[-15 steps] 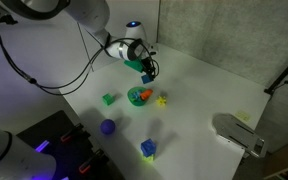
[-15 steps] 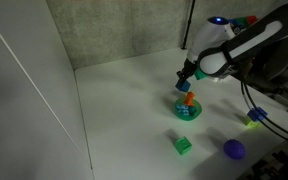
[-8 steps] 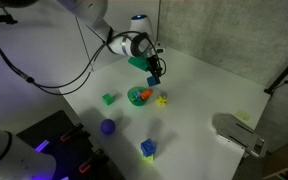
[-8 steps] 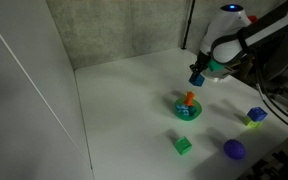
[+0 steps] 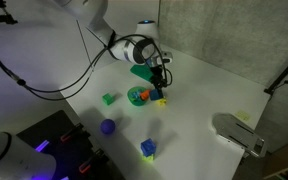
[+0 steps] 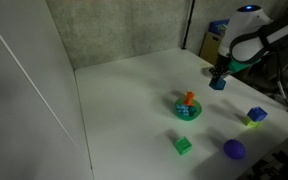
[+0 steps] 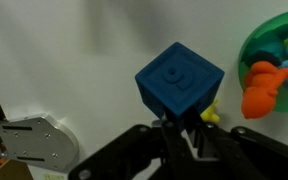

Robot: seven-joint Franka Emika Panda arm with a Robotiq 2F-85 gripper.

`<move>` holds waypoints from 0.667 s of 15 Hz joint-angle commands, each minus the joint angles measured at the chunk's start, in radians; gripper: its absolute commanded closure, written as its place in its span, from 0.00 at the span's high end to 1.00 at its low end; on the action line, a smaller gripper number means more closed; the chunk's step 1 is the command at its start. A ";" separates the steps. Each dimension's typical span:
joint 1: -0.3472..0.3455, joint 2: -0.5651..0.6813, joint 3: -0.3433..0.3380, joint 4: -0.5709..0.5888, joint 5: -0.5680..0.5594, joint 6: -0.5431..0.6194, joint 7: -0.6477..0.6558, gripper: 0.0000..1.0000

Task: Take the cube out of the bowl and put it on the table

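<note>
My gripper (image 7: 180, 124) is shut on the small blue cube (image 7: 179, 82). It holds the cube outside the green bowl (image 7: 271, 24), over the white table (image 7: 74, 50). In both exterior views the gripper (image 5: 159, 79) (image 6: 220, 72) holds the cube (image 5: 160, 91) (image 6: 217, 84) beside the bowl (image 5: 136, 97) (image 6: 187, 111). An orange toy (image 6: 189, 98) (image 7: 266, 88) stands in the bowl. The cube does not touch the table (image 6: 124, 100).
A small yellow piece (image 5: 162, 100) (image 7: 211, 114) lies near the bowl, under the cube. A green cube (image 5: 108, 98) (image 6: 183, 145), a purple ball (image 5: 108, 127) (image 6: 233, 149) and a blue and yellow-green block (image 5: 148, 149) (image 6: 254, 116) lie nearer the front edge. A grey device (image 5: 239, 135) sits on the table.
My gripper has carried the blue cube sideways, from above the bowl to a spot beside it and slightly higher above the table. The bowl and orange toy have not moved.
</note>
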 commanded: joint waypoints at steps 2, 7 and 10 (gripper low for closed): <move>-0.040 -0.051 -0.006 -0.076 -0.041 -0.041 -0.031 0.06; -0.067 -0.035 -0.007 -0.115 -0.042 -0.047 -0.037 0.06; -0.081 -0.031 0.001 -0.131 -0.026 -0.043 -0.049 0.06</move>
